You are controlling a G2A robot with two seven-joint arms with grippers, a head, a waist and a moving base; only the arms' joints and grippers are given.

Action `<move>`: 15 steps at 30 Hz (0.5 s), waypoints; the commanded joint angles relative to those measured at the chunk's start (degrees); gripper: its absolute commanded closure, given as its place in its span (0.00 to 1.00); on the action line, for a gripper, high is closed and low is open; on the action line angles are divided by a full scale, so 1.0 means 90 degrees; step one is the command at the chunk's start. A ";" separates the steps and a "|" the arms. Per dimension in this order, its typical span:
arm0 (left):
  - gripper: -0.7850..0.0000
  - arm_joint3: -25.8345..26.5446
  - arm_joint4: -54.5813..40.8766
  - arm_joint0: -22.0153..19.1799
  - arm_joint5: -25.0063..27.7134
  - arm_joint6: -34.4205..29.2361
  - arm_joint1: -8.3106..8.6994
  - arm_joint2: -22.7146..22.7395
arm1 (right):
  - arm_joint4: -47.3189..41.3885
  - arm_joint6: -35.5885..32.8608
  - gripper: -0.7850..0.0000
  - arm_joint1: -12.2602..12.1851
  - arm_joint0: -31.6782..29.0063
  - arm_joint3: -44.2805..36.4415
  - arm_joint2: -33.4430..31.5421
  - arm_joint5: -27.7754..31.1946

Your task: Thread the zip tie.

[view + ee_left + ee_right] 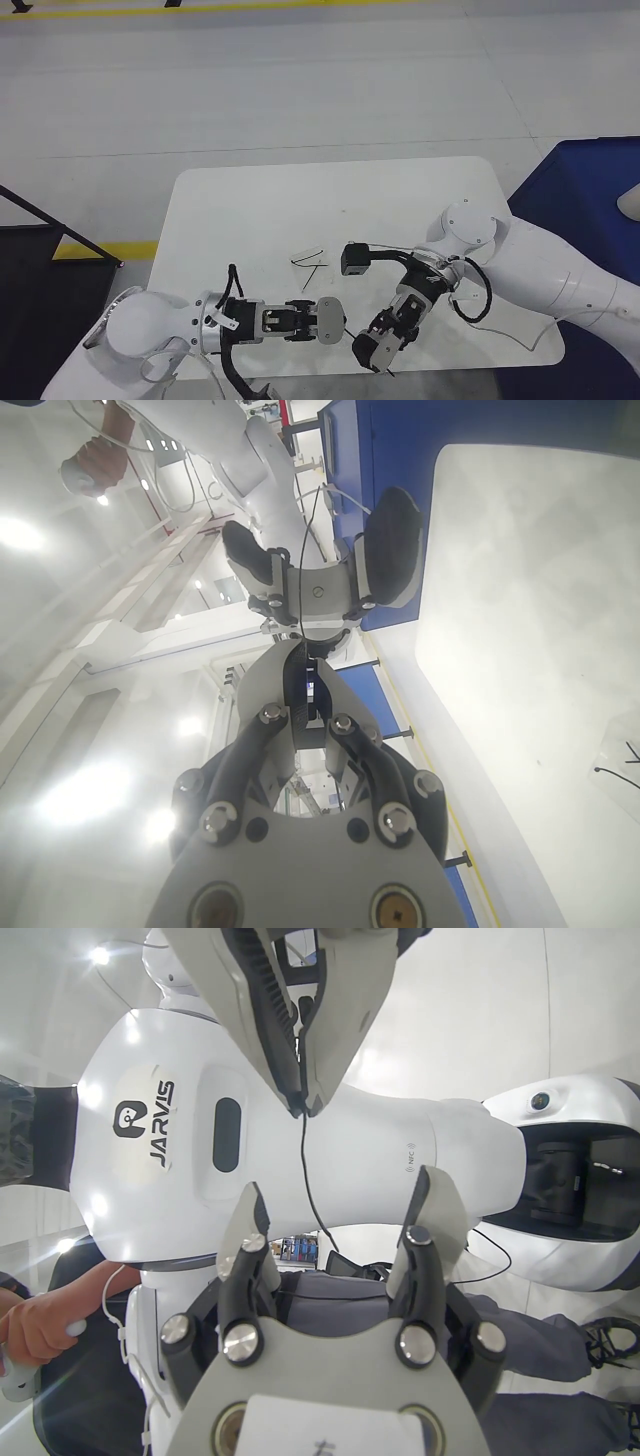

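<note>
A thin black zip tie [306, 1163] is pinched at one end by my left gripper [302, 1108], which is shut on it. The tie's free length runs out from the fingertips into the gap of my right gripper [340, 1198], which stands open and does not touch it. In the left wrist view the left gripper [305, 655] holds the zip tie [301, 590], and the strap passes between the right gripper's [320, 540] spread dark pads [395, 545]. In the top view the left gripper [335, 322] and the right gripper [368, 350] face each other near the table's front edge.
A couple of loose black zip ties [310, 260] lie on the white table [250, 200] just behind the grippers. A blue cabinet [590, 190] stands beyond the table's right edge. The back half of the table is bare.
</note>
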State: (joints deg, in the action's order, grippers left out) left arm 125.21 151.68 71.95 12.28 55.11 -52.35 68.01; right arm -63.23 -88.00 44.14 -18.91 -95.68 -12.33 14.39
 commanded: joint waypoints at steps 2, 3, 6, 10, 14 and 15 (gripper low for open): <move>1.00 0.0035 -0.0187 0.0035 -0.0037 -0.0242 -0.0013 0.0054 | -0.0100 0.0499 0.00 -0.0006 -0.0148 -0.0165 -0.0209 0.0282; 1.00 0.0080 -0.0288 0.0056 -0.0102 -0.0456 -0.0019 0.0139 | -0.0335 0.0549 0.00 -0.0026 -0.0223 -0.0138 -0.0365 0.0523; 1.00 0.0203 -0.0335 0.0200 -0.0290 -0.0961 -0.0020 0.0357 | -0.0944 0.0673 0.00 -0.0119 -0.0509 -0.0018 -0.0842 0.0884; 1.00 0.0318 -0.0466 0.0582 -0.0804 -0.1693 -0.0044 0.0531 | -0.1258 0.0897 0.00 -0.0242 -0.1067 -0.0135 -0.1515 0.1109; 1.00 0.0408 -0.0461 0.0906 -0.1110 -0.2116 -0.0061 0.0578 | -0.1140 0.1089 0.00 -0.0294 -0.1647 -0.0004 -0.1952 0.1300; 1.00 0.0433 -0.0420 0.0971 -0.1152 -0.2169 -0.0064 0.0563 | -0.1127 0.1122 0.00 -0.0286 -0.1758 0.0023 -0.2009 0.1333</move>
State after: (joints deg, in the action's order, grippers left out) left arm 128.86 147.39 80.07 2.40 36.15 -52.90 73.17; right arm -73.45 -78.30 41.49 -33.54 -95.81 -29.81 25.98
